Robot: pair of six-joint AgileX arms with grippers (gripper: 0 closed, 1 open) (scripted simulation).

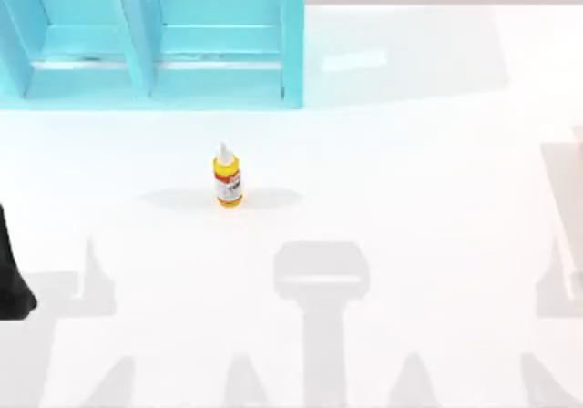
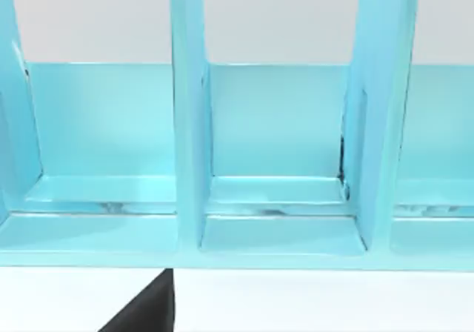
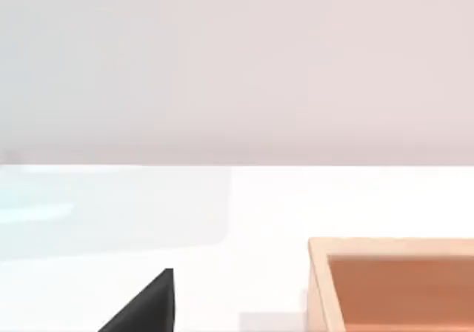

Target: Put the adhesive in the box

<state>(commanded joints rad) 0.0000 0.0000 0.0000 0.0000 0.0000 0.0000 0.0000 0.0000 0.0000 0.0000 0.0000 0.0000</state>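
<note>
The adhesive (image 1: 228, 179) is a small yellow bottle with a white nozzle and a red-and-white label. It stands upright on the white table, left of centre in the top view, with nothing touching it. The box (image 3: 392, 284) is an open wooden one with an orange inside, and it lies close in front of the right wrist camera. My left arm (image 1: 11, 280) is parked at the table's left edge, well away from the bottle. A dark part of my left gripper (image 2: 144, 310) faces a cyan rack. A dark part of my right gripper (image 3: 144, 310) sits beside the box.
A cyan rack (image 1: 155, 35) with upright dividers (image 2: 189, 124) stands at the back left of the table, behind the bottle. Grey shadows of the arms fall across the front of the white tabletop (image 1: 410, 153).
</note>
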